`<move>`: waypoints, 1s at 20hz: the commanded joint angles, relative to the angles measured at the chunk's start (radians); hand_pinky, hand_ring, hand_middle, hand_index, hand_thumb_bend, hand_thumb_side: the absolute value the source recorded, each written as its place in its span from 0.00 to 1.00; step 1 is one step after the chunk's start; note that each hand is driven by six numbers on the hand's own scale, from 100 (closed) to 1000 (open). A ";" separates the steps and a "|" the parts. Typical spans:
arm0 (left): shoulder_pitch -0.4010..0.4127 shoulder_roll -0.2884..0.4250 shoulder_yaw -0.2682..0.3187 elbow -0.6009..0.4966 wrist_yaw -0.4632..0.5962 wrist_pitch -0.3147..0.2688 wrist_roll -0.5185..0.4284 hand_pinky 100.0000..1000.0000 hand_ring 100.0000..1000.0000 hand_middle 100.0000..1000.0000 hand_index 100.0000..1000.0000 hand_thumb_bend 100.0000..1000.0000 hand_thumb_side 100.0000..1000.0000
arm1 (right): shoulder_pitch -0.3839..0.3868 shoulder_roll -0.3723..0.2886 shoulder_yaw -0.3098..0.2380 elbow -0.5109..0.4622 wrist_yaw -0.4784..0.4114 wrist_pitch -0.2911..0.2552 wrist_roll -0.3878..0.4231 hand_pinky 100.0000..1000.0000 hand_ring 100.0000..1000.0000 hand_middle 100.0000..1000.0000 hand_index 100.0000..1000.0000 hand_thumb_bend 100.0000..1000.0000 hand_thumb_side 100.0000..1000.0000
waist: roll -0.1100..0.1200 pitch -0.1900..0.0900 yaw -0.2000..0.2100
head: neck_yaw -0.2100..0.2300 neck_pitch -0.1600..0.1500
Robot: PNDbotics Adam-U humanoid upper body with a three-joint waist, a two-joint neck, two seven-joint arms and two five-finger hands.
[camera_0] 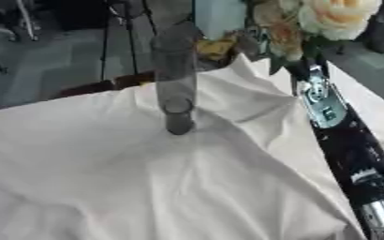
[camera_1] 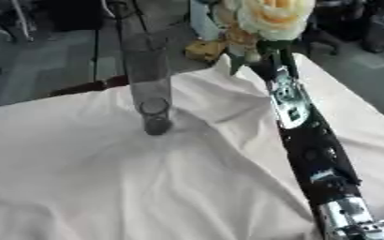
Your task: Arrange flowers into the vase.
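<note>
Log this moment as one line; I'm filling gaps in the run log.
right hand: holding cream flowers aloft | vase: clear, upright on white cloth, no flowers in it | flowers: right of vase, apart | left hand: not in view

Right hand (camera_1: 265,63) holds cream flowers (camera_1: 273,18) beside vase (camera_1: 149,79).

One clear glass vase (camera_0: 175,79) is being shown standing on the white cloth (camera_0: 105,178), toward its far edge. One bunch of flowers is being seen above the far right corner: one large cream rose (camera_1: 273,18) and at least one smaller peach bloom (camera_0: 279,28) are being counted. One robot arm (camera_1: 310,150) is being shown along the right edge.
</note>
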 commanded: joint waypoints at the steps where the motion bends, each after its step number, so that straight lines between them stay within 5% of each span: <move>1: -0.007 0.011 0.006 -0.014 -0.002 -0.002 0.004 0.43 0.66 0.58 0.69 0.25 0.76 | -0.044 -0.039 -0.011 -0.036 -0.008 0.013 0.025 0.00 0.00 0.00 0.00 0.33 1.00 | -0.013 -0.032 0.002 | -0.001 -0.007; 20: -0.005 0.013 0.005 -0.012 -0.006 -0.003 0.004 0.43 0.66 0.58 0.69 0.26 0.76 | -0.186 -0.034 -0.046 -0.049 -0.007 0.109 0.023 0.00 0.00 0.00 0.00 0.20 1.00 | -0.031 -0.042 0.018 | -0.003 -0.010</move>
